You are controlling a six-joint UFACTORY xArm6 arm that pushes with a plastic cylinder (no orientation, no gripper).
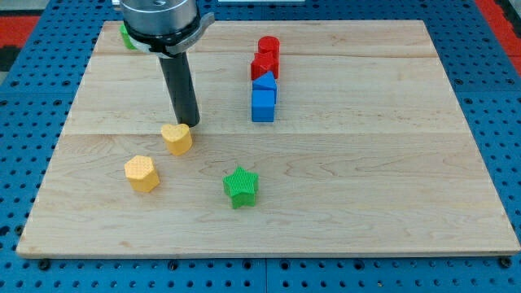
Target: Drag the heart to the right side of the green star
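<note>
A: One yellow heart-shaped block (177, 137) on the pale wooden board (366, 187), left of centre. Lobes toward the view's top, point toward the view's bottom.

B: Tip position?

A: My tip (186, 124) stands just at the heart's upper right edge, touching it or nearly so; contact can't be confirmed from this angle. Rod is dark, straight, close to vertical, hanging from the grey round mount (160, 20) at the view's top left.

B: Jaw state?

A: No jaws on this rig, so nothing opens or closes. Only the rod end meets the blocks.

B: Target?

A: Green star-shaped block (241, 186) lies below and to the view's right of the heart, apart from it. Heart is therefore on the star's left side and higher in the view.

B: Other blocks?

A: Yellow hexagonal block (142, 172) sits near the heart, toward the view's bottom left, not touching. Well apart, toward the top centre, four blocks in a rough column: red cylinder (269, 45) uppermost, a red block of unclear shape (262, 66) touching below it, then a blue block with a peaked top (264, 82), then a blue cube (263, 106) nearest the view's bottom. A second green block (128, 37) shows at the top left corner, mostly hidden behind the mount; shape unreadable.

B: Surroundings?

A: Blue perforated table (488, 106) around the board.
</note>
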